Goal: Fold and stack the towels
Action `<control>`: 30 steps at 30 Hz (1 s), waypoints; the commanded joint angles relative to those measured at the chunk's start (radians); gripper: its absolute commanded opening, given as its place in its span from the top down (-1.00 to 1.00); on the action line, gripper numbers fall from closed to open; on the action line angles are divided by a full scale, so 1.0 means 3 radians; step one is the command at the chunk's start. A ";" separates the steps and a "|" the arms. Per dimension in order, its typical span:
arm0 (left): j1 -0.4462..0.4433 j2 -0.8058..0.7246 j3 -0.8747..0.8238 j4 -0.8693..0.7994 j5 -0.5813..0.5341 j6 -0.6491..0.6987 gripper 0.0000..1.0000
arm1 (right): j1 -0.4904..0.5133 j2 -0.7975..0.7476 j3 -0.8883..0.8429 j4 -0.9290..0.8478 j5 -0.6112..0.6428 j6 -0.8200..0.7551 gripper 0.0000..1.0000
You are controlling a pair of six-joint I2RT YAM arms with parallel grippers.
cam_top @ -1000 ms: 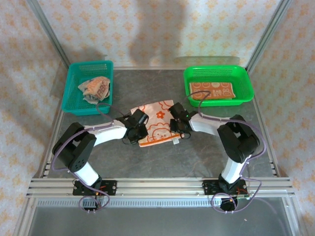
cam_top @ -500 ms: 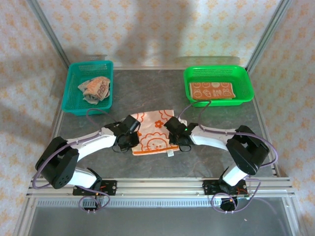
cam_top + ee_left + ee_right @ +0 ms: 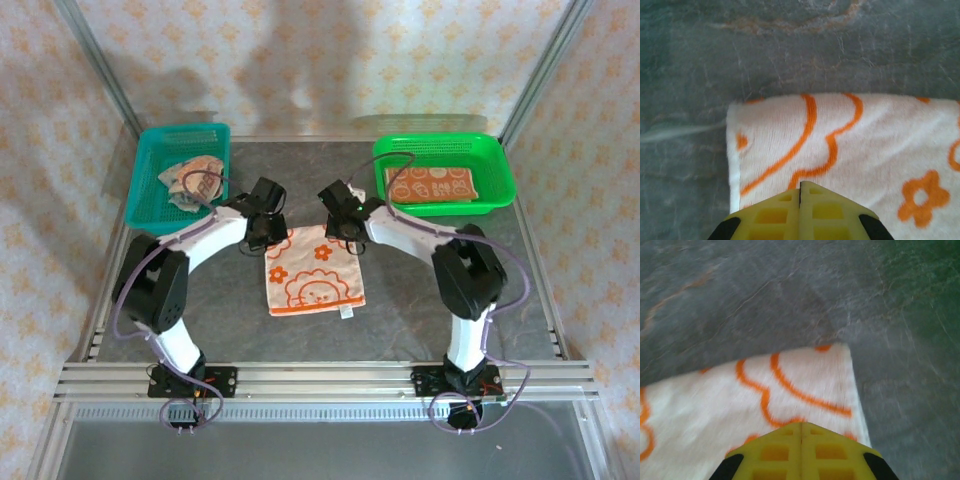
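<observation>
A cream towel (image 3: 310, 275) with orange flowers and a lion face lies flat in the middle of the grey table. My left gripper (image 3: 266, 236) sits at its far left corner and my right gripper (image 3: 350, 236) at its far right corner. In the left wrist view the yellow left gripper (image 3: 800, 184) is shut, tips together over the towel (image 3: 865, 135), whose corner lies flat ahead. The right gripper (image 3: 801, 424) is likewise shut over the towel (image 3: 715, 400). No cloth shows between either pair of jaws. A crumpled towel (image 3: 192, 182) and a folded towel (image 3: 430, 185) lie in the baskets.
The teal basket (image 3: 150, 190) stands at the back left and the green basket (image 3: 500, 200) at the back right. Metal frame posts rise at the back corners, and a rail runs along the near edge by the arm bases.
Both grippers have moved from the towel's sides to its far corners. The towel now lies square and flat instead of skewed. The right jaws have closed fully.
</observation>
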 commanded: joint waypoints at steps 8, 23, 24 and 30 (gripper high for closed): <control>0.0162 0.0415 0.0274 -0.0145 -0.0321 0.0398 1.00 | -0.0232 0.0661 0.0624 -0.0275 -0.0201 -0.0294 1.00; 0.0244 0.0594 0.0190 -0.0091 -0.0386 0.0511 1.00 | -0.0403 0.0716 0.0451 -0.0181 -0.0276 -0.0406 0.98; 0.0244 0.0565 0.0221 -0.0118 -0.0375 0.0516 1.00 | -0.0403 0.0663 0.0458 -0.0185 -0.0275 -0.0420 0.96; 0.0332 0.0257 0.0415 -0.0161 -0.0135 0.0482 0.72 | -0.0407 0.0473 0.0683 -0.0314 -0.0275 -0.0475 0.59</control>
